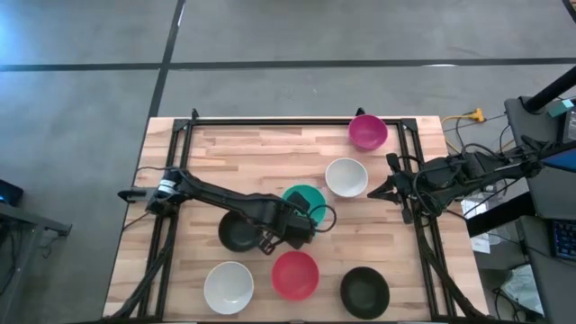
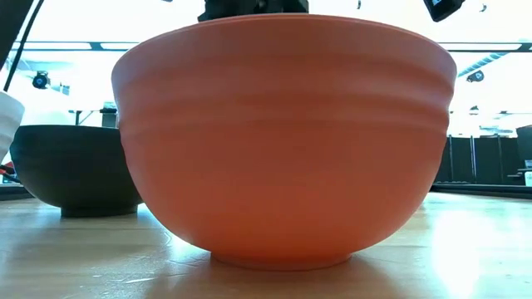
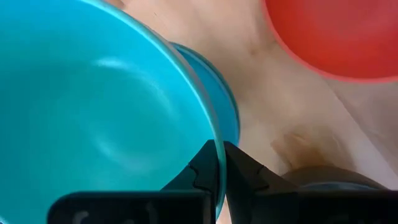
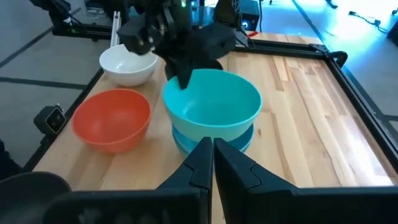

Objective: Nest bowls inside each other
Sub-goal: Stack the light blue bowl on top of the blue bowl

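1. From above, my left gripper (image 1: 306,219) sits mid-table, fingers pinched on the rim of the teal bowl (image 1: 304,200). A black bowl (image 1: 238,232) lies under my left arm, the red bowl (image 1: 295,274) just in front, a white bowl (image 1: 229,287) and another black bowl (image 1: 364,291) at the near edge, a second white bowl (image 1: 346,176) and the magenta bowl (image 1: 368,131) farther back. My right gripper (image 1: 378,190) waits at the table's right edge, fingers narrow.
2. Low view: red bowl fills the frame, black bowl behind it.
3. Left wrist: my fingers clamp the teal bowl's rim; it hangs above another teal bowl (image 3: 217,93).
4. Right wrist: my fingers nearly touch, holding nothing; teal bowls ahead.
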`<state>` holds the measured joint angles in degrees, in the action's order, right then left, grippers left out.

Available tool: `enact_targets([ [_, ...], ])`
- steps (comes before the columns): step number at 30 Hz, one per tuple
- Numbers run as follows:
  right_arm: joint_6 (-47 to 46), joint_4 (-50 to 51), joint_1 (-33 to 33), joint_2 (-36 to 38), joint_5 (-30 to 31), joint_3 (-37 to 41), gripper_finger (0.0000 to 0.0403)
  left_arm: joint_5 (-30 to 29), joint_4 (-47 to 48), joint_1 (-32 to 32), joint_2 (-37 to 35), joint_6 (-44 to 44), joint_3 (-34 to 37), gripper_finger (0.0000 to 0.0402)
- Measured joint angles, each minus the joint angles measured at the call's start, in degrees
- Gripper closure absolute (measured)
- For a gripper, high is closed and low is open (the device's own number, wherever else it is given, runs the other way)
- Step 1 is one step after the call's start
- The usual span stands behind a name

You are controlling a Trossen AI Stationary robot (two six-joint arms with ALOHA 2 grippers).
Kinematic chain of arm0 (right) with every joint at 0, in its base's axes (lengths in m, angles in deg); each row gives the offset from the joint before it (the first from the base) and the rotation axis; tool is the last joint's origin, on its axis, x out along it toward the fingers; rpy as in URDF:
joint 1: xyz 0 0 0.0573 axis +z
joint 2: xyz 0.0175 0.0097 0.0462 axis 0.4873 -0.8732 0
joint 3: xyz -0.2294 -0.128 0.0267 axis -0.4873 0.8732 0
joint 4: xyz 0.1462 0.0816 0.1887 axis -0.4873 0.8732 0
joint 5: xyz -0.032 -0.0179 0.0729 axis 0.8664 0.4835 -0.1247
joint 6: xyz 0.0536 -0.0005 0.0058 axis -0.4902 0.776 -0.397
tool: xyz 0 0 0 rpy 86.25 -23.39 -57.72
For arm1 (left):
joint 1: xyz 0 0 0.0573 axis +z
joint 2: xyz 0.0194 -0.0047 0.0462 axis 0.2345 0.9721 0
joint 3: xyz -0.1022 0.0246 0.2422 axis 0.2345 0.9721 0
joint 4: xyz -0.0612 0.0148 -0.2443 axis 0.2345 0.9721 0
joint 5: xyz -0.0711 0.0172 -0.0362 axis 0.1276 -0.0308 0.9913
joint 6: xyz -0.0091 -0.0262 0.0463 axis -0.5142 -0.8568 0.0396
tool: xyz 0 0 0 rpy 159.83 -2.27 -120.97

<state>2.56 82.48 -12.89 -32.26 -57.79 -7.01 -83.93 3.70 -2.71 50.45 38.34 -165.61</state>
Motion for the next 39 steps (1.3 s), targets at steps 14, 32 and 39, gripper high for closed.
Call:
enact_targets([
  [14, -1.53, -0.01, 0.00, 0.00, 0.00, 0.00, 0.0394, 1.28, -1.95, -0.06, 0.00, 0.01, 6.27, 0.0401],
  [32, -1.95, -0.06, -0.02, -0.02, 0.44, 0.00, 0.0394, 0.69, -6.14, 0.52, 0.00, 5.54, 9.20, 0.0402],
  [39, -1.97, -0.04, -0.02, 0.00, 0.46, 0.02, 0.0394, 0.71, -6.11, 1.32, 0.00, 8.21, 9.24, 0.0402],
])
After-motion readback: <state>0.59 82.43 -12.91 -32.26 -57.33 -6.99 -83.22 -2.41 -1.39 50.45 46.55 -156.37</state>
